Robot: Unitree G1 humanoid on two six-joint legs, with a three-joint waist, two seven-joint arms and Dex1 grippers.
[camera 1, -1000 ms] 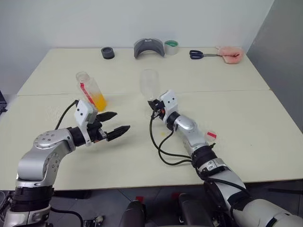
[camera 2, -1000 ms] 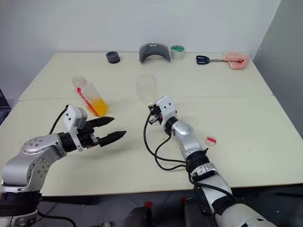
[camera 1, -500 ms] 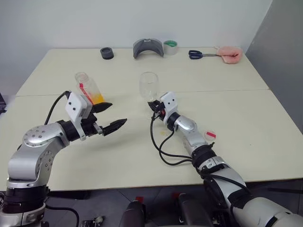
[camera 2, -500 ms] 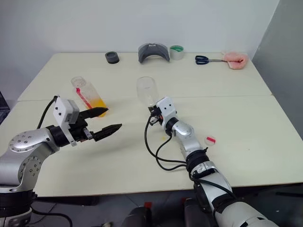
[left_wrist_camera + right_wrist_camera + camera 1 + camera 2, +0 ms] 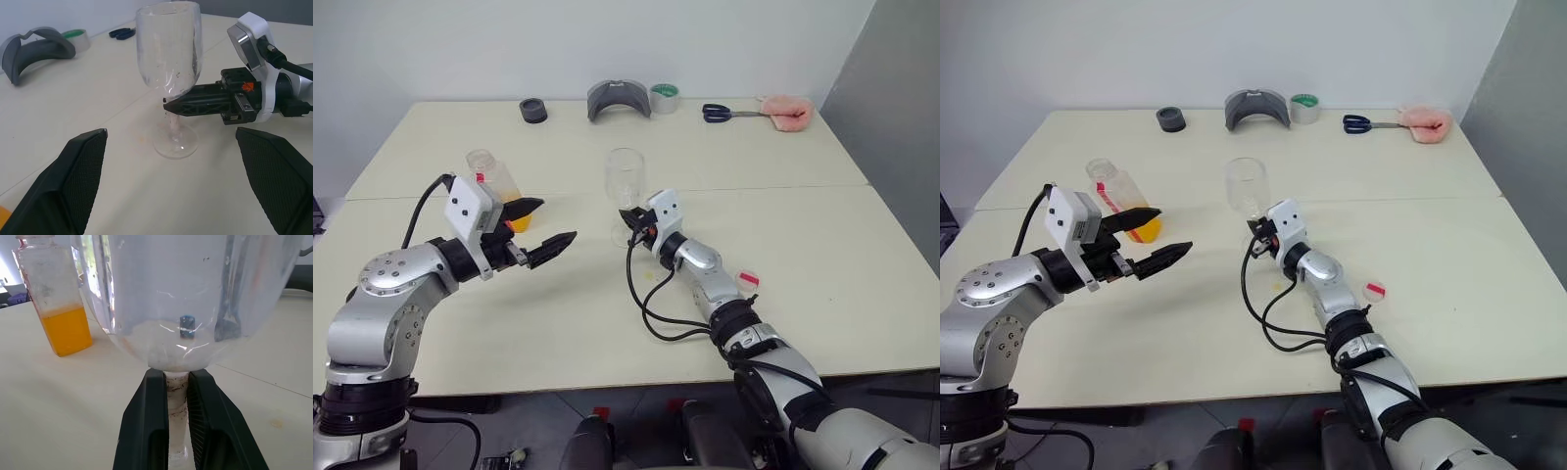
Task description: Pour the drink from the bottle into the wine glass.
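On cream table point(image 5: 803, 255) | right pincer point(image 5: 177, 396) clamps wine glass point(image 5: 626, 181) stem | left pincer point(image 5: 543, 227) agape | white wall point(image 5: 607, 39) behind

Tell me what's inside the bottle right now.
The bottle holds orange drink filling roughly its lower part; above that it looks empty. In the head views the open left gripper covers part of the bottle, so the level reads best from the right wrist view.

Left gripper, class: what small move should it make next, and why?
Probably reach toward the bottle and close on it. The left gripper is open and empty beside it, the drink is unpoured, and the right gripper already grips the empty wine glass by its stem.
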